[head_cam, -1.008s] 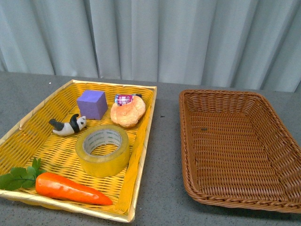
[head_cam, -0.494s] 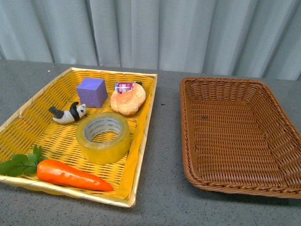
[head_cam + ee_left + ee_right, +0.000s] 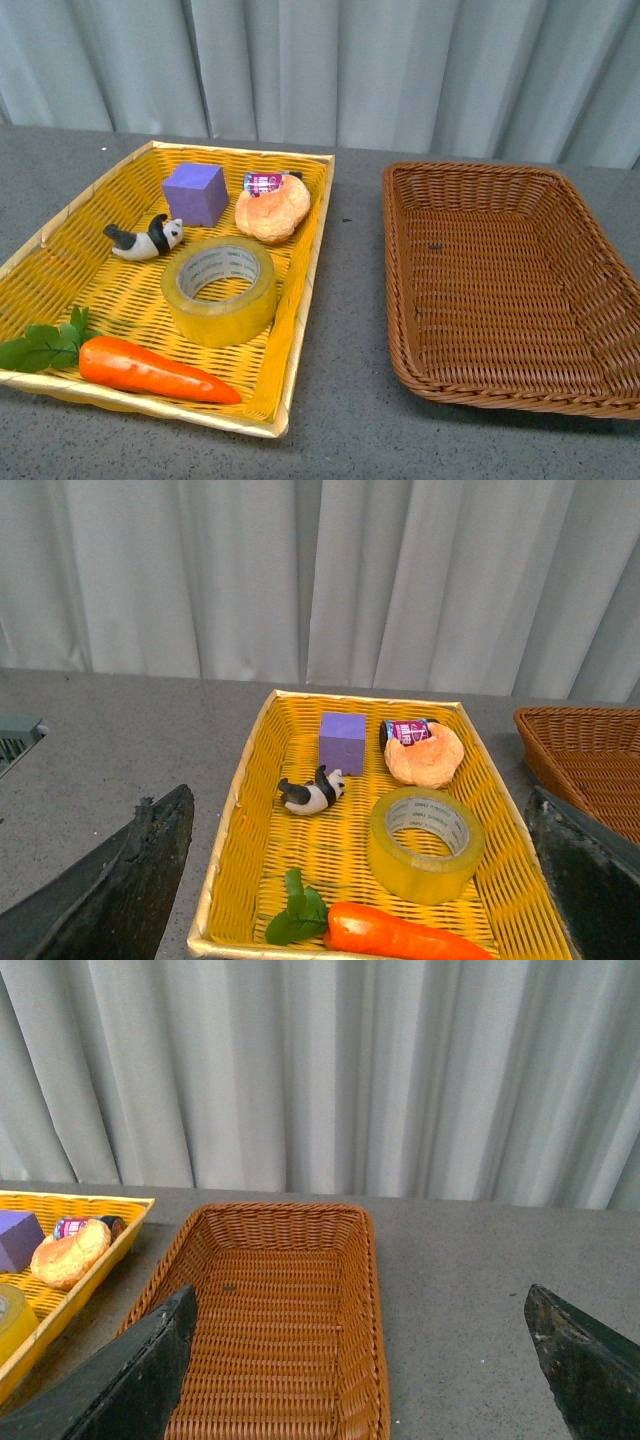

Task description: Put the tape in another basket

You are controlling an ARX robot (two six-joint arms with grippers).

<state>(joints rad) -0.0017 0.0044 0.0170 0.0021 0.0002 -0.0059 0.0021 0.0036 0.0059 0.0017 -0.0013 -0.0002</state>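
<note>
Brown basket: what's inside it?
Only a small dark speck on the floor of the basket; the tape lies in the yellow tray. The basket's near right corner is out of frame.

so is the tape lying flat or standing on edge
Lying flat: the tape sits in the yellow tray with its core hole facing up.

Front view: body camera, tilted down over table (image 3: 350, 380), yellow tray (image 3: 60, 270) and basket (image 3: 500, 290) both framed. Left wrist view: raised, faces yellow tray. Right wrist view: raised, faces basket. All 3 share yellow tray.
</note>
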